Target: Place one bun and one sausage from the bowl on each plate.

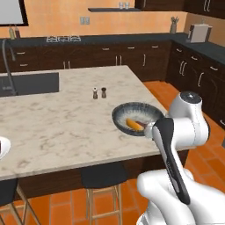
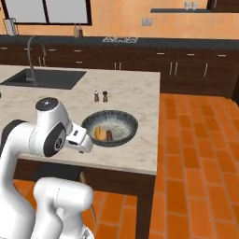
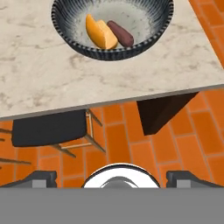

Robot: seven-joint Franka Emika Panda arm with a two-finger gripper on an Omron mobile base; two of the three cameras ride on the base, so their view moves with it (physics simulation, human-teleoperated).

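The gripper (image 3: 112, 179) stands wide open and holds nothing, off the near edge of the surface (image 3: 39, 78), over the orange floor and a dark stool (image 3: 48, 127). Beyond it, the bowl (image 3: 70, 33) sits on the surface near that edge: dark, speckled outside, pale grey within. Inside the bowl lie an orange-yellow bun (image 3: 99, 33) and a dark reddish-brown sausage (image 3: 120, 33), side by side and touching. Two small shakers (image 1: 99, 92) stand farther back from the bowl.
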